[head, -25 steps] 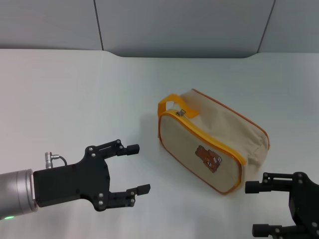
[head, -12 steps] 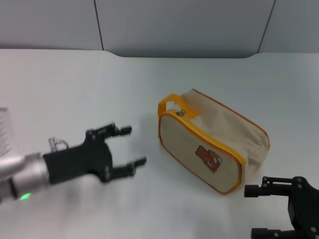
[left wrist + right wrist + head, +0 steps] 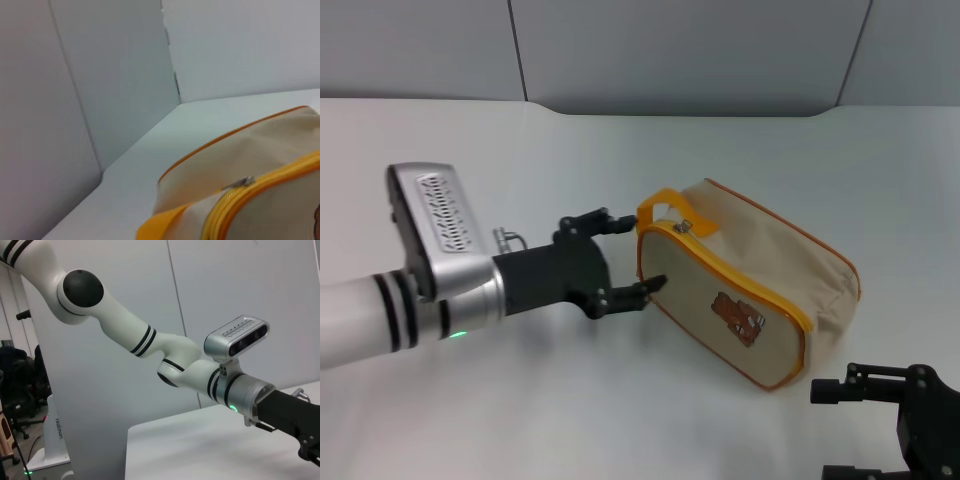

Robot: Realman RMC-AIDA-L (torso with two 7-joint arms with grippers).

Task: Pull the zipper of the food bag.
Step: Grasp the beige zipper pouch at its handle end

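At the table's near right corner the right gripper point(image 3: 840, 430) sits low, fingers apart, holding nothing. The bag point(image 3: 745, 285) lies right of the table's point(image 3: 470, 160) centre, bear patch point(image 3: 738, 318) facing the near edge. The left gripper point(image 3: 632, 255) has its spread fingers at the bag's left end, one fingertip point(image 3: 655, 284) touching it. The zipper point(image 3: 684, 227) sits at the bag's far left corner beside the strap point(image 3: 660, 203).
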